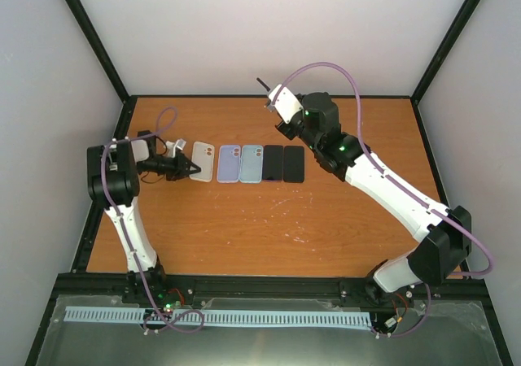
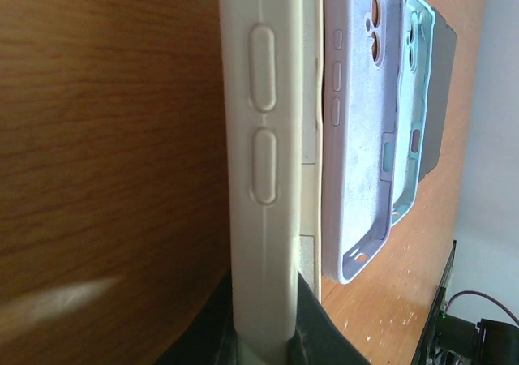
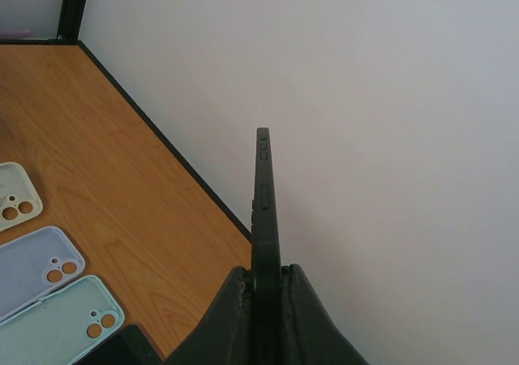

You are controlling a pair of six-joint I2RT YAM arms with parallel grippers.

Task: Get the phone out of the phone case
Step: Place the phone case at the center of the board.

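Note:
My left gripper (image 1: pixel 193 169) is low over the table at the left end of a row. It is shut on the near edge of a cream phone case (image 1: pixel 202 162), which is seen edge-on in the left wrist view (image 2: pixel 263 138) between the fingers (image 2: pixel 324 332). No phone is inside. My right gripper (image 1: pixel 271 98) is raised over the back of the table, shut on a dark phone (image 3: pixel 263 211) held edge-on, pointing up toward the wall.
Right of the cream case lie a lilac case (image 1: pixel 229 163), a light blue case (image 1: pixel 251 163) and two black phones (image 1: pixel 273 163) (image 1: pixel 293 163) side by side. The table (image 1: pixel 269 220) has black frame edges and white walls around it.

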